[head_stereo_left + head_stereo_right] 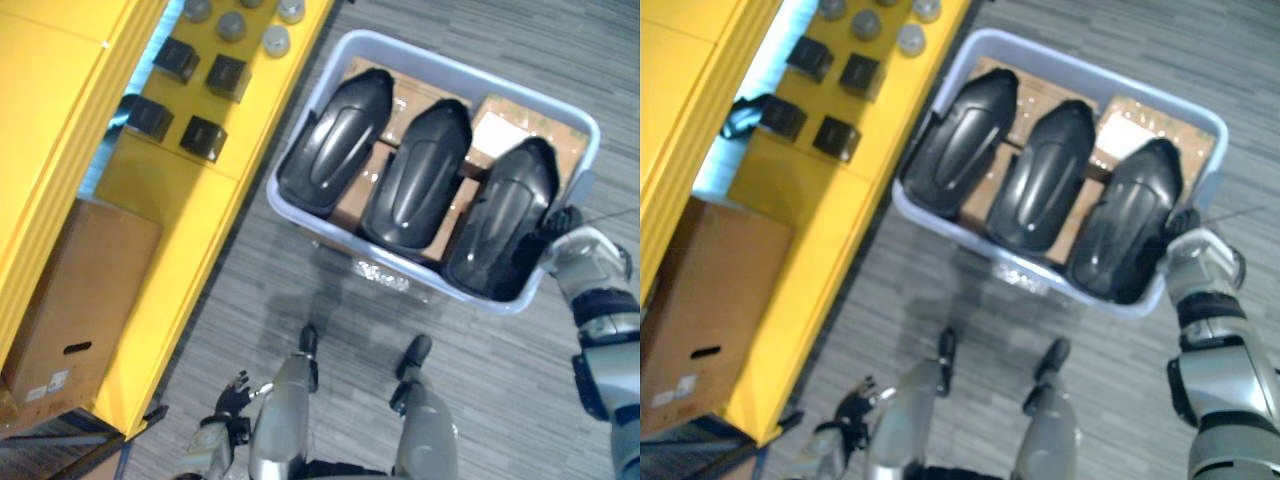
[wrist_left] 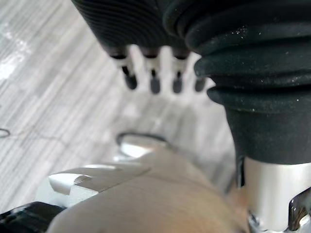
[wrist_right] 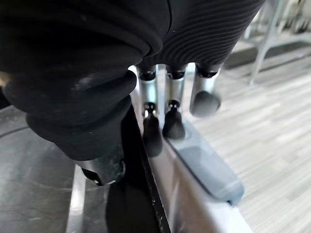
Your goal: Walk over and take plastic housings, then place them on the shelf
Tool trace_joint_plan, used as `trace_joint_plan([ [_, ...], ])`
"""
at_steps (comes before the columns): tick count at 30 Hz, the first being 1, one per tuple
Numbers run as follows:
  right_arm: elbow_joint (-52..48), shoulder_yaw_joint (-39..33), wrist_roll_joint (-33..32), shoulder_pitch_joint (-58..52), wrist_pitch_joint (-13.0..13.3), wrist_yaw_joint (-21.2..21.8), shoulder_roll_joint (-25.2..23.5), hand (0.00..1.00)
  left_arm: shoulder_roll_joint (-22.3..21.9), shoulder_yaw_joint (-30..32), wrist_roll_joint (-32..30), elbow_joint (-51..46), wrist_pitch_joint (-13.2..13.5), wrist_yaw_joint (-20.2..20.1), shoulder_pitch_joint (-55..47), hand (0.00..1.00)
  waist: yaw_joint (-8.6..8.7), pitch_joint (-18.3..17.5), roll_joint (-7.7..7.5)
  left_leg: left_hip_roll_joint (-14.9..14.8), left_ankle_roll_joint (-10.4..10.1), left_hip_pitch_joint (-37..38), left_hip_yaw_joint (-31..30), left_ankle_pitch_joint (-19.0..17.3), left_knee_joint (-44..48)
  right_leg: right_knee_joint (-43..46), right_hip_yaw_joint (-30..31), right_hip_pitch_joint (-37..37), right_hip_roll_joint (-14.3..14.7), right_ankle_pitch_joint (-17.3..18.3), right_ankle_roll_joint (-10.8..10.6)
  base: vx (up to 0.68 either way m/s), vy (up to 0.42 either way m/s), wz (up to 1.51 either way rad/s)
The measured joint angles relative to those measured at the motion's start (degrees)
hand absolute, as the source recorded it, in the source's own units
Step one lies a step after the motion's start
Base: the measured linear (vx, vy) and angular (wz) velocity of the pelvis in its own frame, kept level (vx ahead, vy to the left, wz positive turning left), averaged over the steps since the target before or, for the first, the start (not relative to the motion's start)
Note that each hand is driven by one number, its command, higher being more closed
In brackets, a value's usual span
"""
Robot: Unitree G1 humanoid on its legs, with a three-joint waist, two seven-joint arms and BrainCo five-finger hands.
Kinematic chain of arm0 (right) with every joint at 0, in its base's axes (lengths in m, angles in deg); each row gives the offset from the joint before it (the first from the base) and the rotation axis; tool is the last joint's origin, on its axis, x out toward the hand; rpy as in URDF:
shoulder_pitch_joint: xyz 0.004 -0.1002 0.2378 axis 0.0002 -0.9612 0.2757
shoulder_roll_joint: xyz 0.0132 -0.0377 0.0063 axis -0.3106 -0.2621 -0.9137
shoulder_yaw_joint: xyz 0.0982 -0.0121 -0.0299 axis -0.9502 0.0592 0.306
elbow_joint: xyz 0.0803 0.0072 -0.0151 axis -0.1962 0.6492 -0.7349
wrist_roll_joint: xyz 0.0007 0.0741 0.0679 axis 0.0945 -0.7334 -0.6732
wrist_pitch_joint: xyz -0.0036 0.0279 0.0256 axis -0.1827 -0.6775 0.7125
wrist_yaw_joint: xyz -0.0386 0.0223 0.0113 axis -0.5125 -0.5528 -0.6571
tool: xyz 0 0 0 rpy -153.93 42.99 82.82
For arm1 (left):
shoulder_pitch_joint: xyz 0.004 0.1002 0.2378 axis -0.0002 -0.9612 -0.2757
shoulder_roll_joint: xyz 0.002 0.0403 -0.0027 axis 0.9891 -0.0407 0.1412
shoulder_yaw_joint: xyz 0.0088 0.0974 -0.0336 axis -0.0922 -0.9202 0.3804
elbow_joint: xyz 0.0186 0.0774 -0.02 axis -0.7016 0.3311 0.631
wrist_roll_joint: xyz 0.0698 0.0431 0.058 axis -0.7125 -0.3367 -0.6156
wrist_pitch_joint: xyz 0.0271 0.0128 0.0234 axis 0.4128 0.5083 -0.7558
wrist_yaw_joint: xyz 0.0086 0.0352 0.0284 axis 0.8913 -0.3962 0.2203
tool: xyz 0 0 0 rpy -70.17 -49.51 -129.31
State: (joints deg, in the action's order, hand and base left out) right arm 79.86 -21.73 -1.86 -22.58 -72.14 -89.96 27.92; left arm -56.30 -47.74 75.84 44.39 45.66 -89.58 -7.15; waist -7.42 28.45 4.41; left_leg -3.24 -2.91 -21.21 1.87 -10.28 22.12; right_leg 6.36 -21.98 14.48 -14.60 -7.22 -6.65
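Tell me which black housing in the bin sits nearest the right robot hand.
The housing at the robot's right end of the row: the right robot hand is beside it; the middle housing and the left housing lie farther off.

**Three Housings Laid in the Bin, Right Hand at Its Corner**

Three black plastic housings (image 1: 415, 180) are laid side by side in a pale bin (image 1: 452, 63), on brown cartons (image 1: 515, 125). The right hand (image 1: 575, 250) is set at the bin's near right corner, against the rightmost housing. The left hand (image 1: 230, 400) is held low beside the yellow shelf (image 1: 170, 200), where small black boxes (image 1: 227, 76), grey caps (image 1: 275, 40) and a cardboard box (image 1: 85, 300) are set out.
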Motion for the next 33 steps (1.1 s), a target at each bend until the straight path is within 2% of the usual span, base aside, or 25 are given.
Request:
trace_joint_plan([
  [5,1.8,-0.39,-0.02,0.76,0.18,-7.23,-1.21,1.0,-0.04,-0.08,0.06,0.16,0.28,0.01,0.0,0.0,-0.16,0.0,0.0,0.04,-0.06,0.01,-0.1,0.51,-0.61,0.1,-0.1,0.03,-0.04,0.01,0.01,-0.04,0.003,0.02],
  [7,1.67,-1.13,-0.13,0.75,1.34,-11.57,-1.44,1.0,-0.06,-0.13,0.34,0.29,1.07,0.56,-0.02,0.0,-0.11,0.0,0.0,0.05,-0.06,0.01,-0.07,0.51,-0.61,0.1,-0.09,0.06,-0.05,0.0,0.01,0.0,0.0,0.0],
  [8,1.43,-1.18,-0.17,0.75,1.47,-12.64,-1.44,1.0,-0.06,-0.16,1.15,0.27,1.27,0.9,-0.01,0.0,-0.08,0.0,0.0,0.04,-0.07,0.02,-0.06,0.52,-0.6,0.1,-0.09,0.06,-0.04,0.0,0.01,0.0,0.0,0.0],
  [9,0.07,-1.56,-0.2,0.66,2.15,-15.84,-1.45,1.0,-0.15,-0.11,3.97,0.18,1.54,1.76,-0.02,0.0,0.04,0.0,0.0,0.02,-0.09,0.05,-0.03,0.54,-0.54,0.1,-0.08,0.11,-0.03,-0.01,0.0,0.0,0.0,0.0],
  [12,-2.33,-2.47,-0.19,0.45,3.11,-18.64,-1.44,1.0,-0.27,-0.01,6.46,-0.2,1.78,2.9,-0.09,0.0,0.23,-0.01,-0.03,-0.03,-0.09,0.12,0.02,0.54,-0.55,0.09,-0.07,0.12,0.01,-0.01,0.0,0.02,0.012,-0.01],
  [14,-5.72,-3.46,-0.07,-0.44,4.32,-20.89,-1.44,1.0,-0.65,1.38,7.98,-2.47,2.75,5.03,-0.19,0.0,0.33,0.14,-0.34,-0.14,-0.09,0.64,0.16,0.55,-0.66,0.09,-0.01,-0.21,0.07,-0.02,0.01,0.01,0.006,-0.02],
  [17,-10.68,-3.45,0.42,-4.11,6.7,-23.68,-1.58,1.0,-0.53,5.25,8.62,-6.44,5.02,8.67,-0.24,0.0,0.32,0.36,-2.07,-0.32,-0.21,3.25,0.26,0.66,-1.8,-0.05,0.13,-2.14,0.16,0.0,0.04,0.01,0.005,-0.04],
  [23,-17.29,-5.23,1.03,-10.96,8.13,-27.7,-3.0,1.0,0.04,11.16,8.37,-12.63,8.01,14.49,-1.21,0.0,0.38,-0.23,-5.72,-0.82,-0.47,6.11,0.59,0.82,-2.72,-1.17,0.05,-5.11,0.75,0.1,0.18,0.0,0.002,-0.01],
  [27,-19.61,-5.71,1.01,-13.35,9.24,-29.96,-4.11,1.0,0.3,13.18,7.69,-17.37,8.89,17.97,-1.7,0.0,0.29,-0.94,-6.62,-1.08,-1.03,7.38,0.46,1.25,-4.15,-2.2,-0.16,-6.55,1.41,0.09,0.22,-0.01,-0.002,0.01],
  [29,-22.19,-5.89,1.02,-15.1,9.84,-31.69,-5.15,1.0,1.42,13.33,5.35,-22.78,9.19,20.3,-2.37,0.0,0.29,-1.59,-7.69,-1.37,-1.41,7.72,0.33,2.03,-5.57,-2.95,-0.4,-6.63,1.87,-0.03,0.38,0.0,0.0,0.0],
  [33,-24.18,-7.09,1.05,-17.23,10.31,-33.91,-6.73,1.0,1.82,13.27,-1.52,-32.09,9.15,25.01,-2.23,0.0,0.3,-2.66,-8.29,-1.25,-1.59,9.69,0.05,2.72,-7.4,-4.32,-1.32,-8.55,2.05,-0.21,0.47,0.06,-0.008,0.07],
])
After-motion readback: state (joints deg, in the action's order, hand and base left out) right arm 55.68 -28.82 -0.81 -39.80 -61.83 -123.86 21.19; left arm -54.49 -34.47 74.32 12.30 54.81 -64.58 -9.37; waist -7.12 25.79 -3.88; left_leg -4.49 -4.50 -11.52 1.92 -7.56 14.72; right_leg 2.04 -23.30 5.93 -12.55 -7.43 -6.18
